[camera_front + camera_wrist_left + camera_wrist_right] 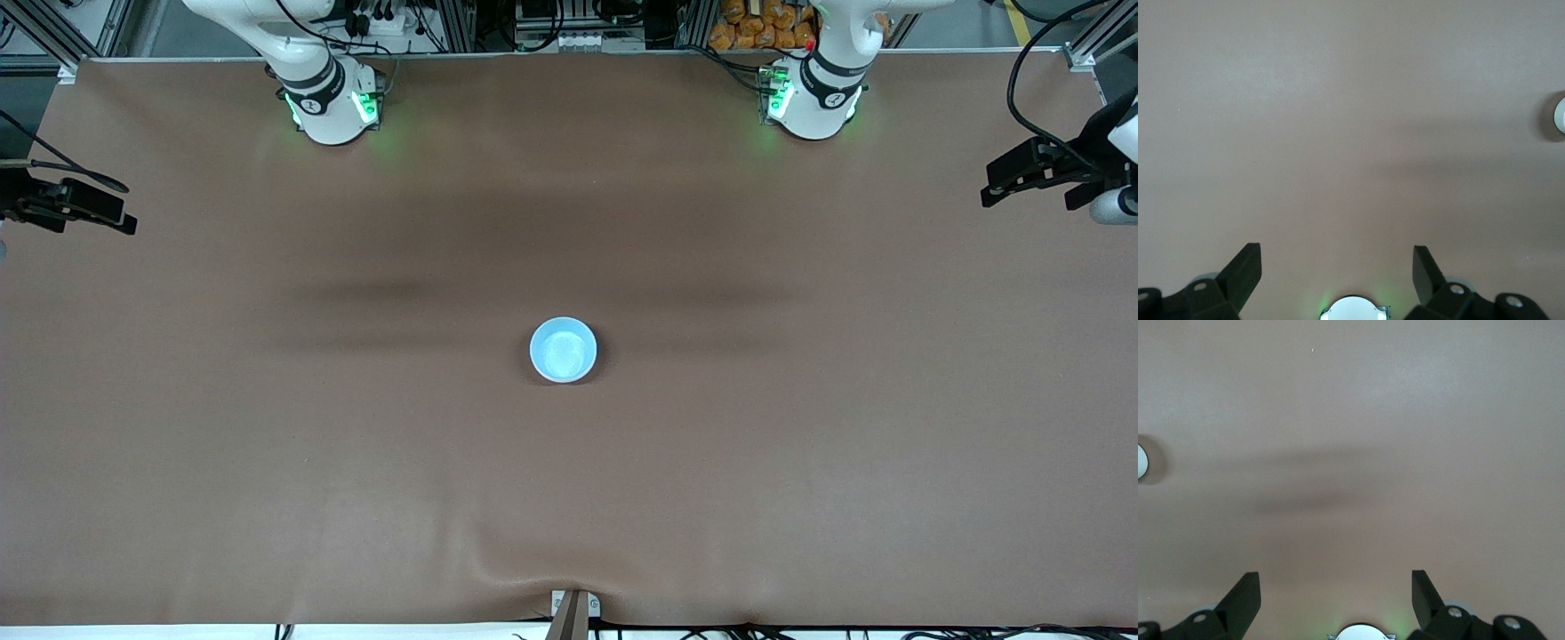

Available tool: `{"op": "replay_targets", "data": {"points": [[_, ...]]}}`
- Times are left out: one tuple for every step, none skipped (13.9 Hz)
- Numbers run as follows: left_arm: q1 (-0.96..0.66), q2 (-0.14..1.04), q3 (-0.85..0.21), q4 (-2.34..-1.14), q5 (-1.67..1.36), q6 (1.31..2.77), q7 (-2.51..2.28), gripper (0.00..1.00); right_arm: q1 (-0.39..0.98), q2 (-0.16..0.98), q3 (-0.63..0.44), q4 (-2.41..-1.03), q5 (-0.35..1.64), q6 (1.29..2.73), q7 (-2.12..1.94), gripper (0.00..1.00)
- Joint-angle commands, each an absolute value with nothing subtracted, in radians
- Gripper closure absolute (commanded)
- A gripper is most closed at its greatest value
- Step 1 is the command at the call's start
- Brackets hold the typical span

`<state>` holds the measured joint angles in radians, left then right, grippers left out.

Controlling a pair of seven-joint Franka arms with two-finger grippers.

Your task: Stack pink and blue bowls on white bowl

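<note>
A light blue bowl stands upright at the middle of the brown table, and nothing lies inside it. A sliver of this bowl shows at the edge of the left wrist view and of the right wrist view. The pink bowl and the white bowl are hidden; I cannot tell what sits beneath the blue one. My left gripper hangs open high over bare cloth at the left arm's end of the table. My right gripper hangs open over the right arm's end. Neither holds anything.
The two arm bases stand along the table's farthest edge from the front camera. A small bracket sits at the nearest edge, where the brown cloth is wrinkled.
</note>
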<state>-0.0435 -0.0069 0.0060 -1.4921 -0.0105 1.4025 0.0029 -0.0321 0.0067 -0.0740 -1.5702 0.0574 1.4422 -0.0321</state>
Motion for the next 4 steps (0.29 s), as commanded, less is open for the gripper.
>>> {"op": "replay_targets", "data": {"points": [[-0.044, -0.003, 0.005, -1.482, -0.008, 1.405, 0.006, 0.00, -0.040, -0.008, -0.066, -1.560, 0.022, 1.427, -0.044, 0.00], [-0.043, -0.003, 0.005, -1.483, -0.008, 1.405, 0.008, 0.00, -0.049, -0.008, -0.067, -1.554, 0.005, 1.427, -0.052, 0.00], [-0.041, -0.003, 0.005, -1.483, -0.008, 1.405, 0.009, 0.00, -0.060, -0.008, -0.071, -1.543, 0.002, 1.425, -0.081, 0.00], [-0.041, -0.003, 0.006, -1.483, -0.008, 1.405, 0.009, 0.00, -0.066, -0.008, -0.071, -1.542, 0.002, 1.425, -0.104, 0.00]]}}
